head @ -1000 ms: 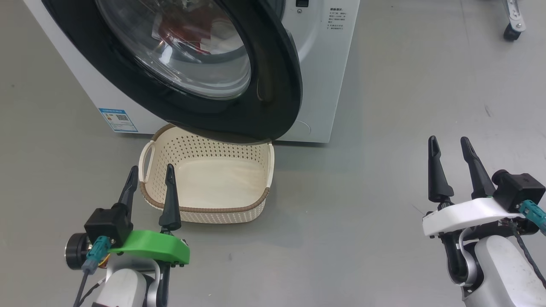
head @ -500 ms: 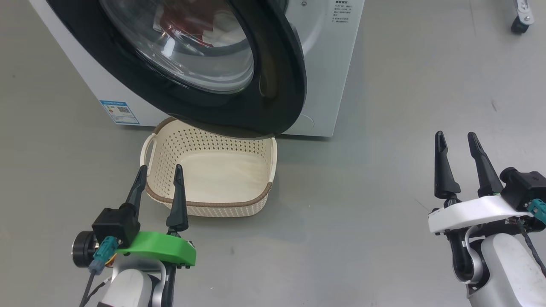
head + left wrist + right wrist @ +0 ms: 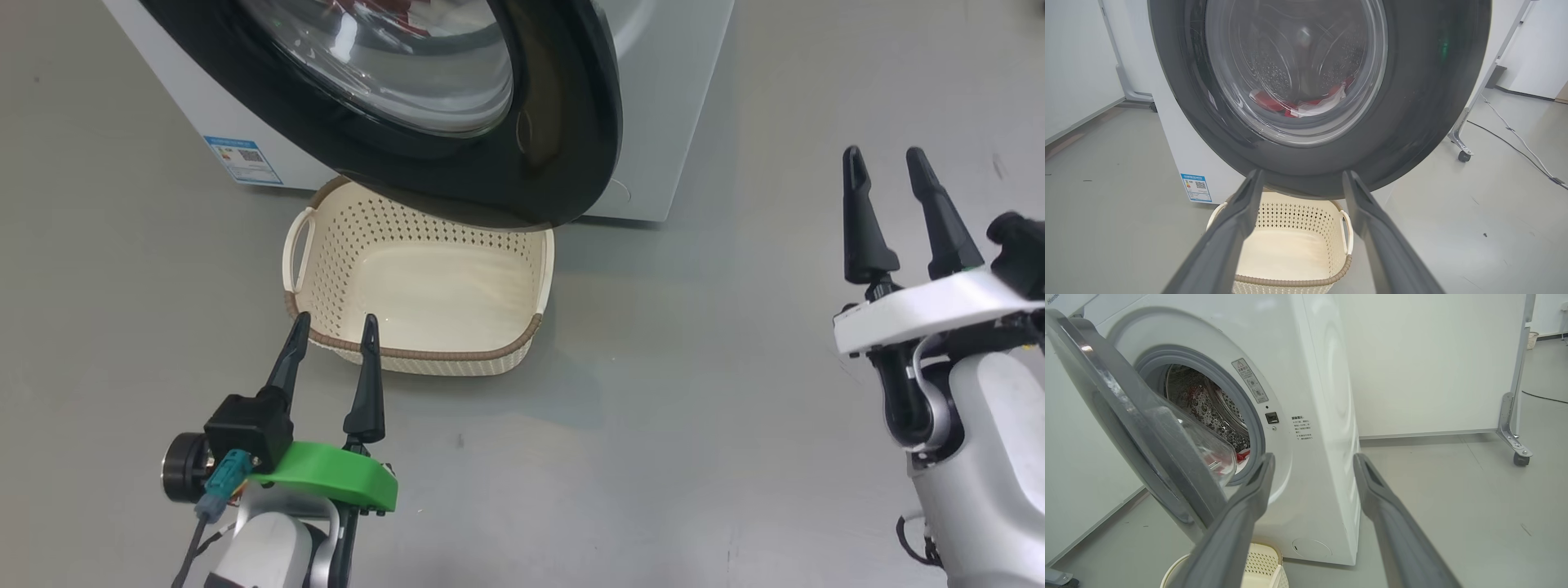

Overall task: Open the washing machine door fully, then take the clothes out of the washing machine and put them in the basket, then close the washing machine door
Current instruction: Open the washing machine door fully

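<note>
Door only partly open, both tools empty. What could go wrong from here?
1. The washing machine door overhangs the basket, so the clothes may catch on it when lifted out unless it swings wider.
2. The left tool points at the basket's near rim; moving forward may shove the basket.

The door (image 3: 571, 122) overhangs the basket (image 3: 441, 356)'s far end.

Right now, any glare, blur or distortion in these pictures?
Head view: white glare streaks the washing machine door. Left wrist view: the glass hazes the clothes; the near fingers are soft. Right wrist view: the washing machine looks tilted.
</note>
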`<state>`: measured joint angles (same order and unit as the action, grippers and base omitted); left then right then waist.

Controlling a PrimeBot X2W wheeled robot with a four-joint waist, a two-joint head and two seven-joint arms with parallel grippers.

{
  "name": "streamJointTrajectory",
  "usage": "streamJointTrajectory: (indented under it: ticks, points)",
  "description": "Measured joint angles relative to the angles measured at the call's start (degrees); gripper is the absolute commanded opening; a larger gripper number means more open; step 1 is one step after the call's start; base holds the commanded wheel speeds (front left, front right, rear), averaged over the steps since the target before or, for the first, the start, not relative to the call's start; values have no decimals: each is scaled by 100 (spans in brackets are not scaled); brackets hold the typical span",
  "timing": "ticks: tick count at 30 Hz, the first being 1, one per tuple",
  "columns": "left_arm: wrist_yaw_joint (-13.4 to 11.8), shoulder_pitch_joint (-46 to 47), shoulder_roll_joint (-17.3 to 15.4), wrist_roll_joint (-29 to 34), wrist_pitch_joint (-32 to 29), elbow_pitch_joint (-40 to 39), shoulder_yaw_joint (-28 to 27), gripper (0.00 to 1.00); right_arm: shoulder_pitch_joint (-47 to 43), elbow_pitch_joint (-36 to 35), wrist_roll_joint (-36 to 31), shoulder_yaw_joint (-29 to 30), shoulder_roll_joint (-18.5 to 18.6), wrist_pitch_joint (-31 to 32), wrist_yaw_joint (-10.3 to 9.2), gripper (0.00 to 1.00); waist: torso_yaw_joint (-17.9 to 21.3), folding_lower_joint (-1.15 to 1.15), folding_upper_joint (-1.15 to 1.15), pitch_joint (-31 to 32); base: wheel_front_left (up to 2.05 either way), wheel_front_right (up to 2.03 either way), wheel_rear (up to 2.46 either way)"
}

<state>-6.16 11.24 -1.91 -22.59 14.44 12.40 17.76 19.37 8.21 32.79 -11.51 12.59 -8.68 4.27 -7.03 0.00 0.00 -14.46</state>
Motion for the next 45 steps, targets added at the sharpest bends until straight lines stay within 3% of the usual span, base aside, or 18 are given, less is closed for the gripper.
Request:
streamJointTrajectory:
  ticks: [6,7,8,9,15,23,34,45]
  points:
    - [49,190,0,-51,0,-25,192,100,603,26,164,85,171,345,34,100,-167,0,0,-206,0,0,0]
    - [49,210,0,-64,0,-27,221,100,717,37,216,118,190,401,38,96,-197,0,0,-237,0,0,0]
    - [49,225,0,-81,0,-27,252,100,833,56,281,137,196,468,48,41,-229,0,0,-268,0,0,0]
    - [49,232,1,-93,0,-27,268,100,936,77,346,144,191,533,71,0,-259,0,0,-298,0,0,0]
    - [49,350,0,-96,0,-25,366,100,1500,275,912,344,108,975,73,0,-432,0,0,-469,0,0,0]
    - [49,497,2,-212,0,-23,494,100,2061,794,2524,934,-412,1789,53,0,-696,0,0,-650,0,0,0]
    - [46,528,3,-311,0,-12,498,100,2683,1454,3874,1395,-649,2881,-392,0,-976,0,0,-740,0,0,0]
    - [40,528,4,-312,0,-8,508,100,2952,1786,4458,1411,-705,3713,-737,0,-1057,0,0,-741,0,0,0]
